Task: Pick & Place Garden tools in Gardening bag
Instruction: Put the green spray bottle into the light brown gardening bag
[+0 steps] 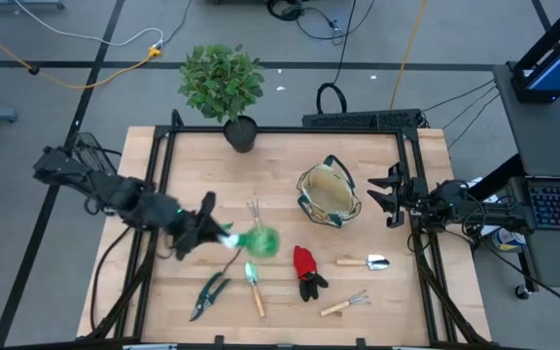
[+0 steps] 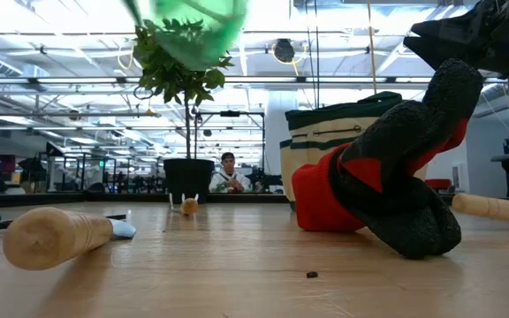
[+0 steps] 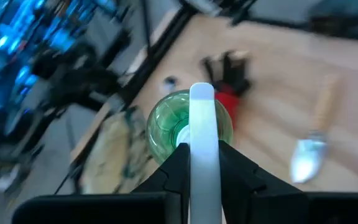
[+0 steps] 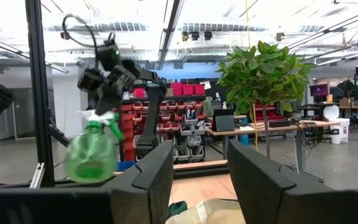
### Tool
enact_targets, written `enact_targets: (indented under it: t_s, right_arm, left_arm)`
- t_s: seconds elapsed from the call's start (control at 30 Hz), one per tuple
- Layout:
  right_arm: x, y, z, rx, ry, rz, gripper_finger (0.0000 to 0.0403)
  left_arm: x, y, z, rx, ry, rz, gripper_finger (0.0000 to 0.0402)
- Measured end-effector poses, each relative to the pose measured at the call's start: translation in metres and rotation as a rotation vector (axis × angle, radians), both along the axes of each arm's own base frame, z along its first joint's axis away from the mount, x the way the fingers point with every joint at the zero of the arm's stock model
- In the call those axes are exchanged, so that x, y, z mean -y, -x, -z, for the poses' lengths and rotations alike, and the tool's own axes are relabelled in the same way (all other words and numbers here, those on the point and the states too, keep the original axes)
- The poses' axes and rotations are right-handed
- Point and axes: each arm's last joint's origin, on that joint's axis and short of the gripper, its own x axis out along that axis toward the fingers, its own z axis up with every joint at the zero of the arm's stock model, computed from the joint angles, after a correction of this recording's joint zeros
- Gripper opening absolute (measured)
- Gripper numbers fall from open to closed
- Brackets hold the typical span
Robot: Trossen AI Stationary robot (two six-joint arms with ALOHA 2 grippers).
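two arms are at the surface [image 1: 192, 165]. the left gripper [image 1: 224, 236], left of centre in the high view, has its jaws narrow on the white top of the green round item [image 1: 259, 241], lifted in the air. the right gripper [image 1: 393, 197] at the right edge has its jaws partly apart and holds nothing. the item is blurred. near it lie the gloves [image 1: 306, 271], shears [image 1: 208, 296] and trowel [image 1: 254, 286]; the gardening bag [image 1: 328, 192] stands right of centre.

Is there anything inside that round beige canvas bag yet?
From above, the round beige canvas bag with dark green trim shows only its pale lining, no tools. The floor under its near rim is hidden. The green round sprayer hangs in the left gripper.
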Motion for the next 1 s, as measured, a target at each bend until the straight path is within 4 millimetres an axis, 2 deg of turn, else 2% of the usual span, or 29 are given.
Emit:
enact_targets:
  t_s: [0.1, 0.23, 0.4, 0.5, 0.73, 1.0]
  right_arm:
    - [0.0, 0.0, 0.0, 0.0, 0.0, 0.0, 0.0146]
    - [0.0, 0.0, 0.0, 0.0, 0.0, 0.0, 0.0146]
    - [0.0, 0.0, 0.0, -0.001, 0.0, 0.001, 0.0146]
    - [0.0, 0.0, 0.0, -0.002, 0.0, 0.001, 0.0146]
    - [0.0, -0.001, 0.003, -0.036, 0.026, 0.01, 0.0146]
    - [0.0, -0.001, 0.004, -0.051, 0.02, 0.009, 0.0146]
  left_arm:
    - [-0.009, -0.027, -0.014, 0.007, 0.012, -0.09, 0.0056]
    - [-0.026, -0.067, -0.034, 0.028, 0.104, -0.343, 0.0057]
    - [-0.045, -0.114, -0.059, 0.057, 0.273, -0.509, 0.0057]
    - [-0.052, -0.137, -0.066, 0.025, 0.43, -0.608, 0.0058]
    - [-0.077, -0.175, -0.068, -0.025, 0.563, -0.755, 0.0058]
    - [-0.128, -0.207, -0.042, -0.14, 0.728, -0.935, 0.0058]
